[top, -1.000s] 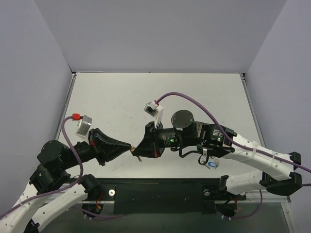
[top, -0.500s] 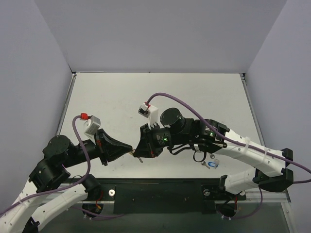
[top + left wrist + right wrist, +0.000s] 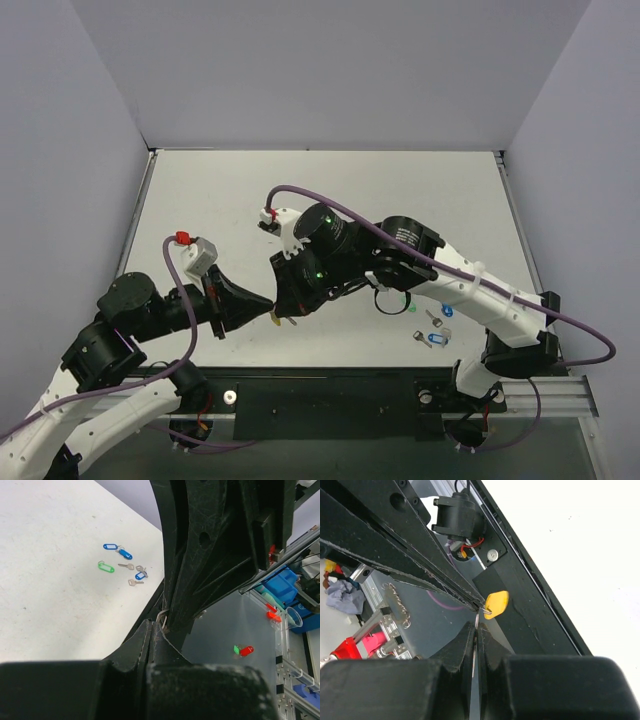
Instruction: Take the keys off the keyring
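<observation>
Table (image 3: 400, 200): white and flat, with grey walls on three sides and a black rail along its near edge.
Right arm (image 3: 440, 280): stretched leftwards across the near half of the table, a purple cable looping over it.
Left arm (image 3: 130, 310): reaches rightwards, meeting the other arm tip to tip above the near middle of the table.
Left gripper (image 3: 159, 624): fingers pressed together, with the wire of the keyring coming out at their very tips.
Right gripper (image 3: 476, 622): fingers closed to a hairline gap, tips touching the same ring. Whether they nip the ring or a key's blade cannot be told.
Loose keys (image 3: 125, 554): a small scatter lying flat on the table, well apart from both grippers, beneath the right arm. The caps are blue and green, and there are two bare silver pieces.
Yellow-capped key (image 3: 496, 603): hangs from the ring just beside the joined fingertips, clear of the table.
Keyring (image 3: 163, 616): thin silver loop held in the air between the two sets of tips.
</observation>
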`<state>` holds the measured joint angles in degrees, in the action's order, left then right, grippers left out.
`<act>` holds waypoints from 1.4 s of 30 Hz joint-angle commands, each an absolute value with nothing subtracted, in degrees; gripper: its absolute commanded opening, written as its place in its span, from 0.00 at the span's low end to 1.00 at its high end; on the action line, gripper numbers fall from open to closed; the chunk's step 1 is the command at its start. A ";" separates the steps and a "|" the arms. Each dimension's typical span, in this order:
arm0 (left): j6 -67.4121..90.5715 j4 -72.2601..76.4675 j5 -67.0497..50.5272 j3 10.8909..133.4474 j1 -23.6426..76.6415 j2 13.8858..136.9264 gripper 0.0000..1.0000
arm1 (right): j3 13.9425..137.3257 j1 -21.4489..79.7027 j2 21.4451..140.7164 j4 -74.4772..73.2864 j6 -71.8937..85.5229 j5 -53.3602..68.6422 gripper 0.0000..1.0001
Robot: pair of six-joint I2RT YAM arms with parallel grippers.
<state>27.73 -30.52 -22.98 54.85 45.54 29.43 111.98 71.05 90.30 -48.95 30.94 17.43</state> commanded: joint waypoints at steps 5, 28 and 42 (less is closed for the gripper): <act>25.84 -38.93 -20.75 54.76 45.97 32.78 0.00 | 121.64 72.69 94.22 -45.88 26.89 17.05 0.00; 29.71 -45.26 -0.54 50.71 45.88 33.48 0.00 | 113.04 78.31 80.16 -41.14 28.56 -2.87 0.00; 31.38 -46.05 14.57 50.01 45.88 33.40 0.00 | 99.41 85.60 67.77 -41.22 36.73 -22.22 0.00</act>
